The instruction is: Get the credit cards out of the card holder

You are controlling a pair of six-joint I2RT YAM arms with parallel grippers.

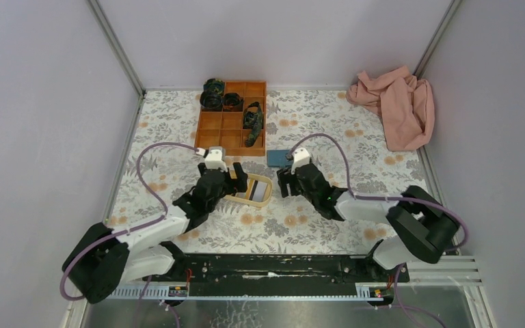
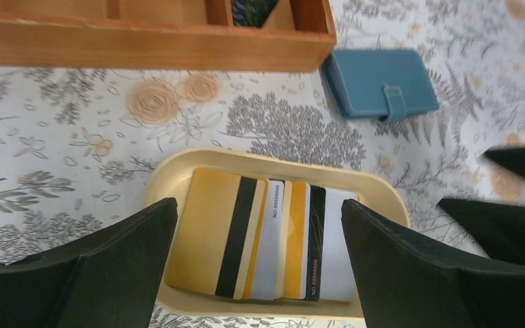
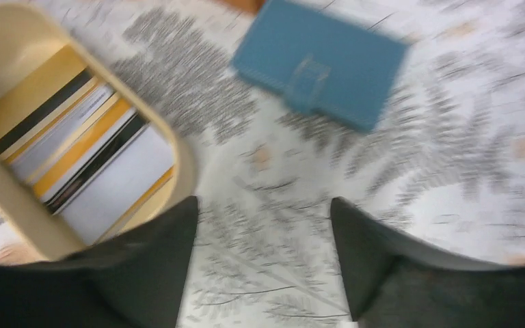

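Several credit cards (image 2: 260, 236), gold, white and dark, lie overlapping in a yellow oval tray (image 2: 266, 158). The card holder (image 2: 379, 82), a light-blue wallet, lies closed with its strap fastened on the floral cloth beyond the tray. My left gripper (image 2: 258, 205) hovers over the tray, open wide, its fingers on either side of the cards and holding nothing. My right gripper (image 3: 263, 225) is open over bare cloth just right of the tray (image 3: 184, 171), the card holder (image 3: 321, 61) ahead of it. From above, both grippers (image 1: 240, 183) (image 1: 284, 183) flank the tray (image 1: 268, 195).
A wooden compartment box (image 1: 232, 123) with dark rolled items stands just behind the tray and the card holder (image 1: 279, 158). A pink cloth (image 1: 396, 102) lies at the back right. Grey walls close in the table on three sides.
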